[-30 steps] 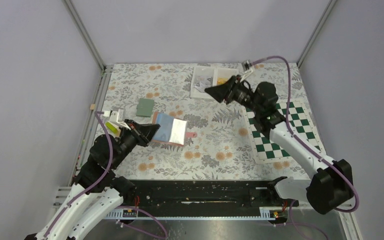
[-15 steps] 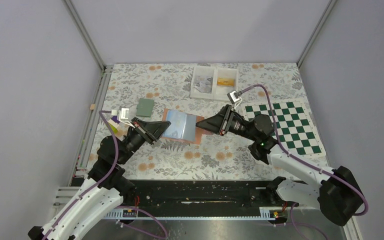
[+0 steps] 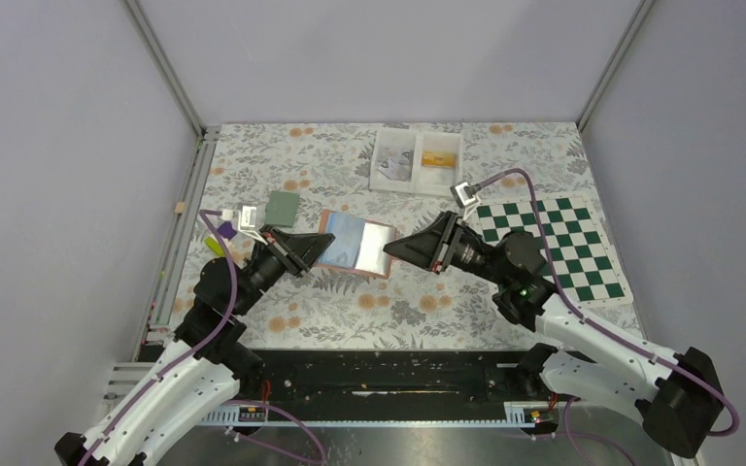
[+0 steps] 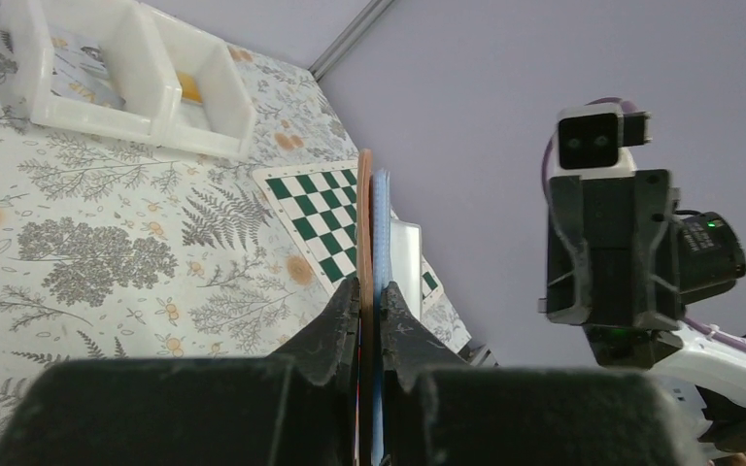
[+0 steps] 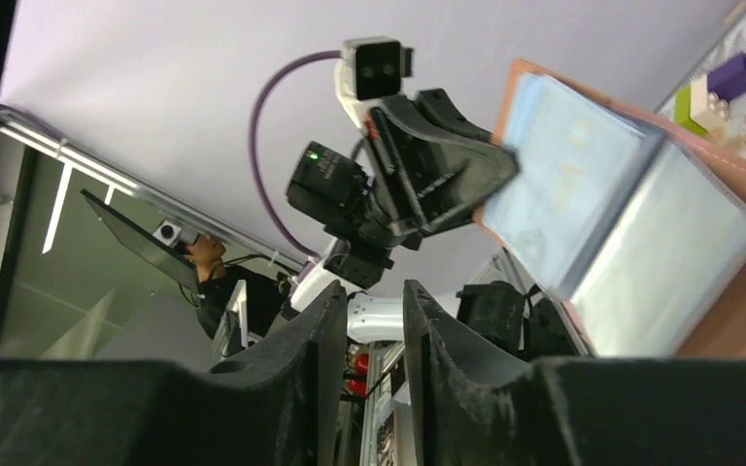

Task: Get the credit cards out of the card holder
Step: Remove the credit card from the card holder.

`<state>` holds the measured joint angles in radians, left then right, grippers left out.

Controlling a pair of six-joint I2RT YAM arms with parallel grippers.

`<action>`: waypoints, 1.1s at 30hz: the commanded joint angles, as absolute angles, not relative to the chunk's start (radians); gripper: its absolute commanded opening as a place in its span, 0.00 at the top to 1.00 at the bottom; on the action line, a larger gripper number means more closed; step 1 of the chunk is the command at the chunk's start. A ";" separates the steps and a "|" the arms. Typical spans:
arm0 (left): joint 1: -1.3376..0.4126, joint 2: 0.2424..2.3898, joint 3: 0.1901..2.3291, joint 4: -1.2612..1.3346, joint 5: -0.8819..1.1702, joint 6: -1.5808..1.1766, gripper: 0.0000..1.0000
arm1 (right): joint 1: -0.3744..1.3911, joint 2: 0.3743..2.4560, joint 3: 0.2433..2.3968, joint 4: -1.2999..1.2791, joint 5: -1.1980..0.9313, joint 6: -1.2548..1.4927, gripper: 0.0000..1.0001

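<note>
The left end effector (image 3: pixel 309 254) is clamped on the holder's (image 3: pixel 350 243) 9 o'clock edge, holding it open above mid-bench, while the right end effector (image 3: pixel 395 249), slightly apart and empty at 3 o'clock, likely must pinch the silvery card (image 3: pixel 376 249) next.

White arms (image 3: pixel 170 393), black wrists (image 3: pixel 262 267), purple cables (image 5: pixel 254 126), perhaps green light (image 5: pixel 313 152).

Tray (image 3: pixel 417 165): white, two compartments, far side, something orange in the right one.
Chessboard mat (image 3: pixel 584 243): green-and-white, lying flat at right.
Tablecloth (image 3: pixel 301 155): floral print.
</note>
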<state>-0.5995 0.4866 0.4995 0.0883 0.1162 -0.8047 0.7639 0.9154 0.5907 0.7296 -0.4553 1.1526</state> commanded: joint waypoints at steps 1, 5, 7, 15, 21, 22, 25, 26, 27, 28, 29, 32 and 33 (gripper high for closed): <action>-0.601 0.495 0.535 0.235 0.153 -0.871 1.00 | 0.789 0.994 0.624 0.775 -0.459 1.169 0.67; -0.602 0.501 0.504 0.333 0.172 -0.973 1.00 | 0.808 1.059 0.620 0.814 -0.454 1.174 0.68; -0.601 0.510 0.498 0.367 0.183 -1.009 1.00 | 0.814 1.084 0.620 0.831 -0.455 1.175 0.71; -0.602 0.534 0.480 0.440 0.217 -1.078 1.00 | 0.815 1.173 0.631 0.957 -0.476 1.247 0.79; -0.602 0.540 0.477 0.440 0.220 -1.070 1.00 | 0.816 1.163 0.637 0.962 -0.464 1.253 0.75; -0.602 0.540 0.477 0.443 0.220 -1.073 1.00 | 0.816 1.156 0.638 0.951 -0.460 1.244 0.75; -0.603 0.535 0.472 0.453 0.218 -1.085 1.00 | 0.816 1.145 0.640 0.905 -0.443 1.217 0.72; -0.603 0.534 0.470 0.454 0.218 -1.088 1.00 | 0.816 1.146 0.639 0.902 -0.442 1.213 0.72; -0.602 0.533 0.470 0.454 0.217 -1.092 1.00 | 0.816 1.147 0.638 0.906 -0.441 1.213 0.72; -0.603 0.533 0.469 0.455 0.219 -1.100 1.00 | 0.817 1.152 0.637 0.917 -0.441 1.215 0.72; -0.603 0.534 0.466 0.458 0.220 -1.108 1.00 | 0.817 1.158 0.636 0.930 -0.443 1.220 0.73; -0.603 0.532 0.448 0.487 0.218 -1.145 1.00 | 0.818 1.174 0.629 0.996 -0.447 1.239 0.79; -0.603 0.533 0.443 0.495 0.219 -1.156 1.00 | 0.818 1.178 0.627 1.017 -0.447 1.244 0.81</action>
<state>-0.5991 0.5446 0.4580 0.3794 0.1833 -1.0935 0.8055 1.1698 0.5968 0.9077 -0.4618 1.2388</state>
